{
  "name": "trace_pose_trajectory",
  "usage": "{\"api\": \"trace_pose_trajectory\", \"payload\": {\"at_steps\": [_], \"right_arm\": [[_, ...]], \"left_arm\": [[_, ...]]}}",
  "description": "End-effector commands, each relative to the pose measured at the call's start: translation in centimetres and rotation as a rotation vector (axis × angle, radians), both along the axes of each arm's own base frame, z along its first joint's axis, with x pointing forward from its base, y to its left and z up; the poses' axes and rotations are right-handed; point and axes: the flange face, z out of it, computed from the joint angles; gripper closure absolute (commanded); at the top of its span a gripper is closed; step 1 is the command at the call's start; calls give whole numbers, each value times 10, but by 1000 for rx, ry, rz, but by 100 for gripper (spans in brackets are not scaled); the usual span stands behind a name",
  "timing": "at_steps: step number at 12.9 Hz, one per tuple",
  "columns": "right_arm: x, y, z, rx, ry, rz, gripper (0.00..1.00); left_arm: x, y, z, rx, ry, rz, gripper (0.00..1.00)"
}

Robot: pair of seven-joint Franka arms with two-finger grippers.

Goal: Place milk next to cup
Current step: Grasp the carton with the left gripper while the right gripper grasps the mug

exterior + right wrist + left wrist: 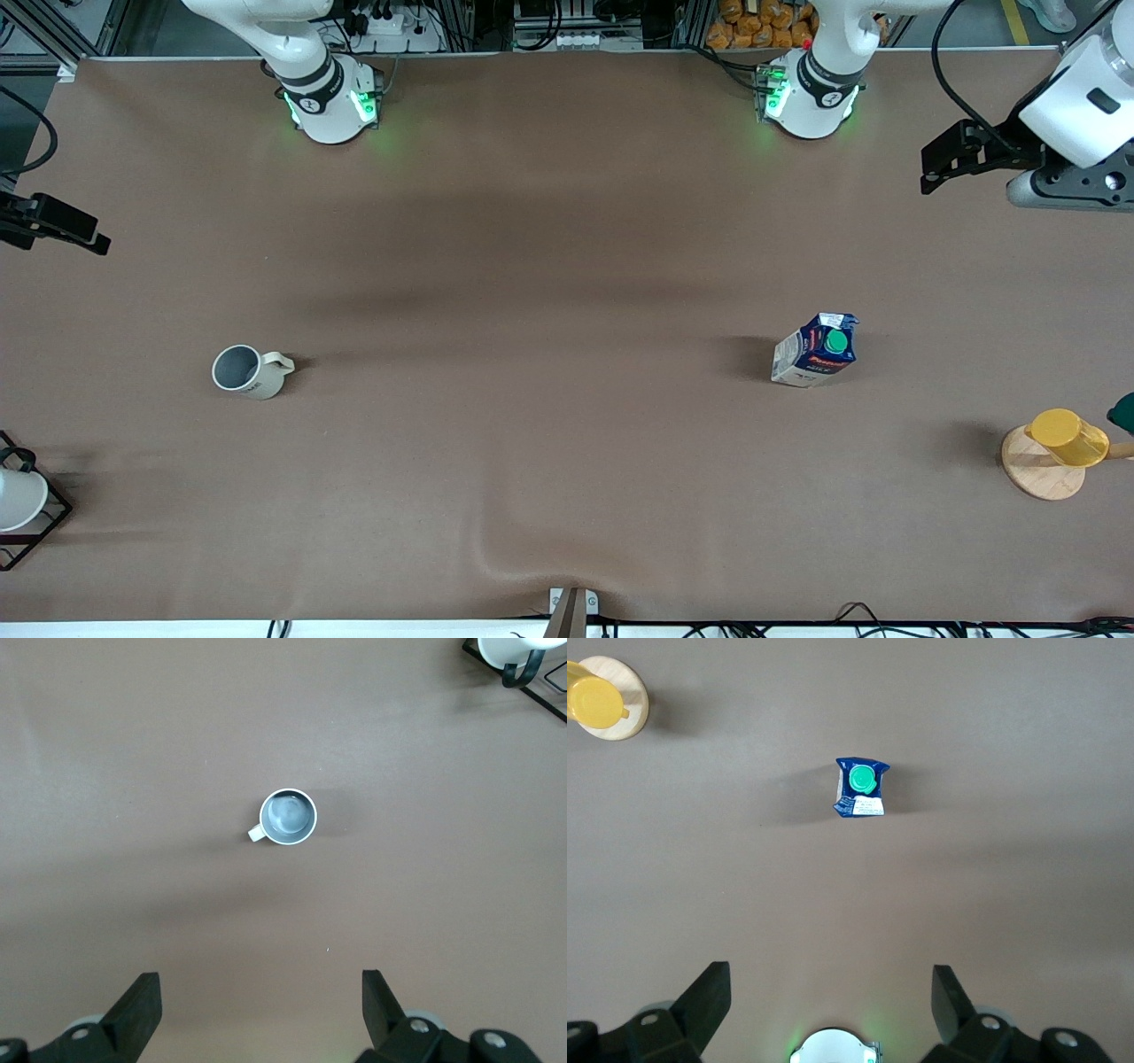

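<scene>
R pincer up in the air over the tabletop edge at the right arm's end; in the right wrist view its fingers are spread wide, nothing between them. Arm waits.

White cup in black wire rack sits at the tabletop corner, right arm's end, close to the front cam. Also seen at the edge of the right wrist view.

Small cream-white ceramic mug w/ grey interior, upright, on the tabletop toward the right arm's end, handle pointing toward the milk's end. Appears empty. Right wrist cam looks straight down on it.

Small gable-top milk carton, dark blue top, red label, white-grey sides, round green cap: upright on the tabletop toward the left arm's end, well apart from the mug, about as near the front cam. Untouched; centred in the left wrist view.

Yellow cup on round wooden disc near the tabletop edge, left arm's end, nearer the front cam than the milk. Also in left wrist view.

L pincer in the air over the tabletop at the left arm's end; fingers wide apart, holding nothing. Arm is moving.
</scene>
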Motion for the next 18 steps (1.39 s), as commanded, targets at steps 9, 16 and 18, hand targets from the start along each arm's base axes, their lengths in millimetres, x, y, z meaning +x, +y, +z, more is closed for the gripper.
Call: {"api": "trace_pose_trajectory", "payload": {"at_steps": [9,16,18], "right_arm": [[23,-44,-216,7,126,23,0],[49,-50,-323,-1,137,16,6],[55,-44,-339,-6,128,23,20]], "left_arm": [[77,-20,-163,14,120,-29,0],[85,-24,-255,14,70,-36,0],[81,-24,-273,25,68,-43,0]]}}
